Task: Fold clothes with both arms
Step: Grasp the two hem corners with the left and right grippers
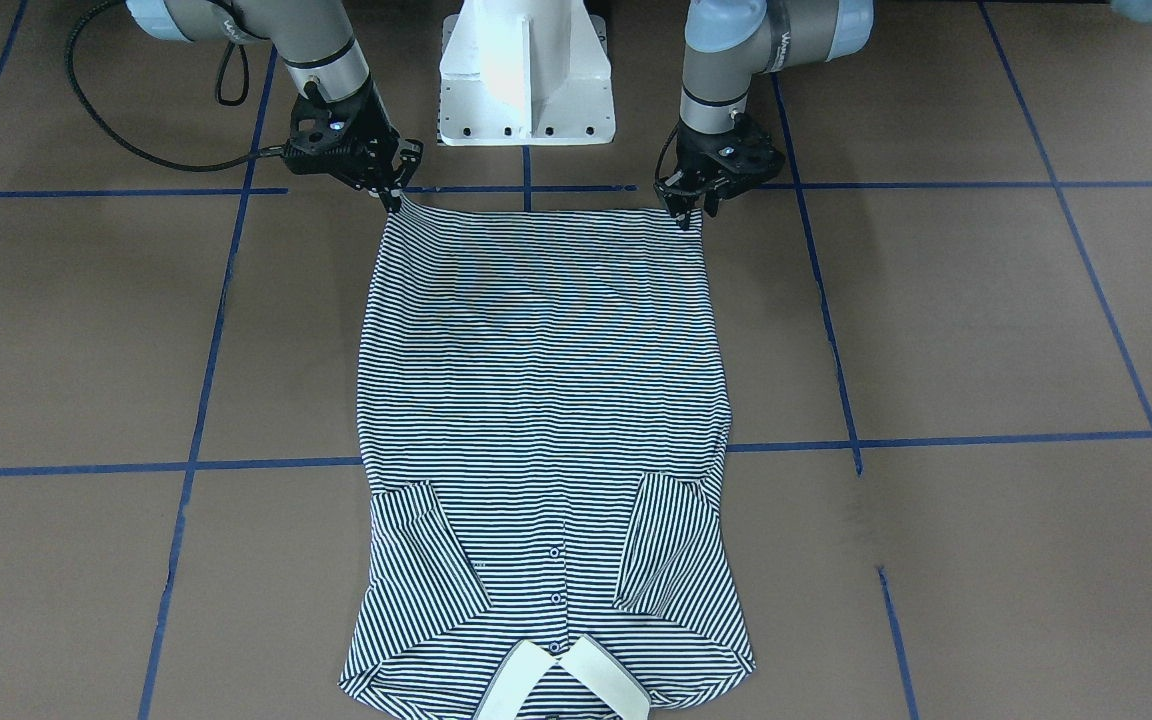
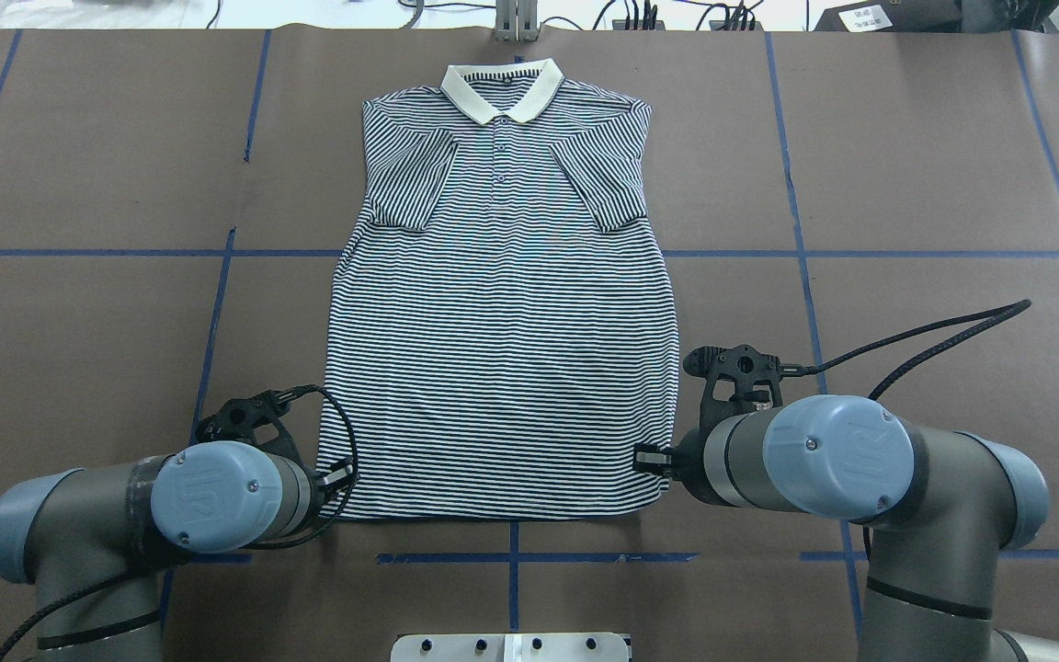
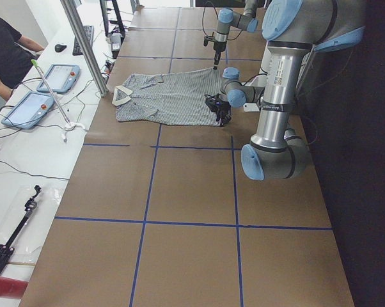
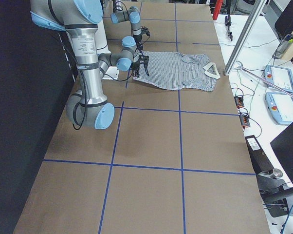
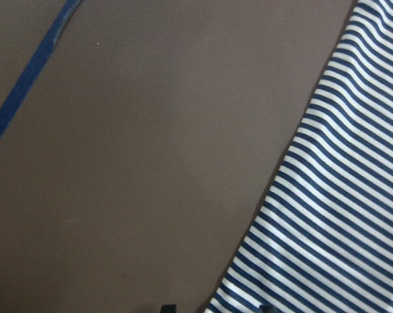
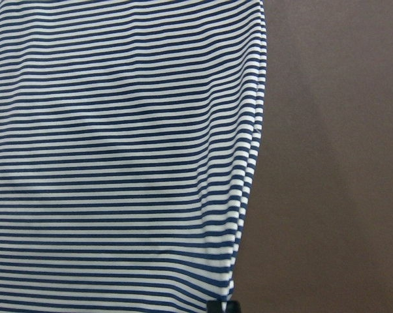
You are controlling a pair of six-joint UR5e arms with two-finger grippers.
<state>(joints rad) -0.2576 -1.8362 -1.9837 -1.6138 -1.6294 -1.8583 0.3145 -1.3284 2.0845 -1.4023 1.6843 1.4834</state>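
Overhead exterior shows the shirt [image 2: 502, 368] flat and face up on the table [image 2: 79, 368]. Its long axis runs straight away from the robot, with the hem [image 2: 493, 510] near the base and the collar [image 2: 499, 92] at the far end. Both sleeves are turned in over the chest. The left gripper [image 2: 338, 476] sits at the hem's left corner and the right gripper [image 2: 651, 457] at its right corner, so the hem spans the gap between them and the whole shirt lies on the far side of the fingers. Neither arm is nearer: each has its own corner, and the two sit about level across the table. In the left wrist view two dark fingertips [image 5: 169, 307] show at the bottom edge, narrowly apart, with the shirt's side edge running between them; that reads as a narrow gap straddling the cloth, not yet a firm pinch. In the right wrist view a single dark tip [image 6: 222, 306] sits right on the corner. In the front-facing view that corner rises to a small peak at the fingers, so the right one appears to be pinching the cloth. The fold, by this layout, would carry the hem forward along the long axis toward the collar, both corners travelling together to keep the hem square.
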